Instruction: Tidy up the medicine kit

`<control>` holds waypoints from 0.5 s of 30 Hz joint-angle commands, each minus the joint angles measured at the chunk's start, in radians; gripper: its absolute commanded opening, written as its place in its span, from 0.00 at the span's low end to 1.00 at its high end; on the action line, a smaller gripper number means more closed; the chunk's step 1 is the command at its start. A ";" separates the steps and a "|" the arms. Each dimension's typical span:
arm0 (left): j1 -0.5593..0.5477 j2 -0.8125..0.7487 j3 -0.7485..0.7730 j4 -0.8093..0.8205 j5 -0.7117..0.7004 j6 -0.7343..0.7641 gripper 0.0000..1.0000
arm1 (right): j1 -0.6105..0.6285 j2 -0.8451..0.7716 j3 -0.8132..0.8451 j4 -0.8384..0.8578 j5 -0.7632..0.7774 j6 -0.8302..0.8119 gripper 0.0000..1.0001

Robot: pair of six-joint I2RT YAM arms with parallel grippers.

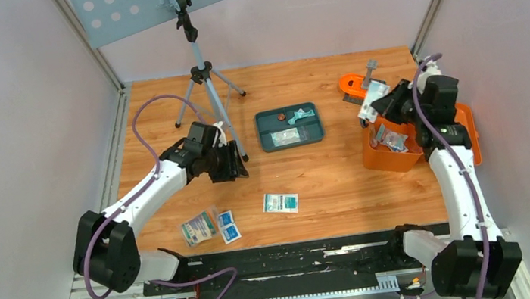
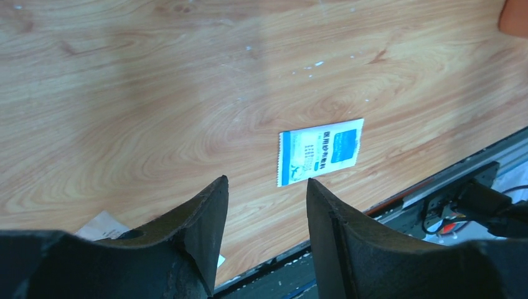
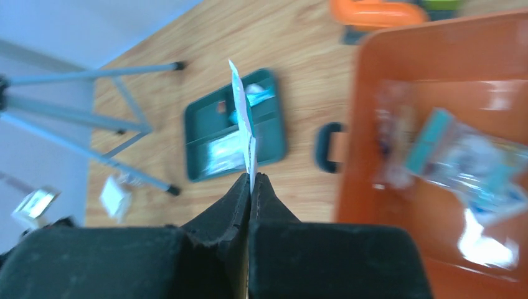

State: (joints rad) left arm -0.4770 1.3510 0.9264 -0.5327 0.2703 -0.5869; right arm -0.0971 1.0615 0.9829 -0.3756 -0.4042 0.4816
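Observation:
The medicine kit (image 1: 389, 159) is an open orange box at the right, with several clear packets (image 1: 390, 139) inside. My right gripper (image 1: 381, 102) hovers over its far left corner, shut on a flat white packet (image 1: 368, 102). In the right wrist view that packet (image 3: 243, 118) stands edge-on out of the gripper (image 3: 251, 177), with the kit's orange inside (image 3: 436, 62) to the right. My left gripper (image 1: 231, 163) hangs open and empty at centre left. In the left wrist view its fingers (image 2: 266, 184) frame bare wood, just short of a blue-and-white sachet (image 2: 319, 151).
A dark teal divided tray (image 1: 289, 126) with a few small items lies mid-table. A tripod (image 1: 203, 73) stands behind the left gripper. A sachet (image 1: 281, 203), a bagged pack (image 1: 199, 228) and small blue sachets (image 1: 228, 226) lie near the front edge. An orange curved piece (image 1: 351, 82) sits behind the kit.

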 commanded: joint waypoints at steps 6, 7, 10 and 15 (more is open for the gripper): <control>0.051 -0.018 0.036 -0.070 -0.037 0.062 0.61 | -0.157 0.119 0.129 -0.205 0.203 -0.202 0.00; 0.058 -0.018 0.034 -0.075 -0.038 0.063 0.63 | -0.157 0.146 0.130 -0.199 0.215 -0.204 0.00; 0.109 -0.022 0.032 -0.101 -0.040 0.068 0.66 | -0.158 0.239 0.140 -0.192 0.231 -0.216 0.00; 0.183 -0.049 0.036 -0.131 -0.079 0.064 0.70 | -0.157 0.314 0.143 -0.137 0.257 -0.256 0.08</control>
State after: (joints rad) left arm -0.3420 1.3491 0.9268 -0.6315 0.2325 -0.5396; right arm -0.2520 1.3510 1.0916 -0.5533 -0.1982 0.2821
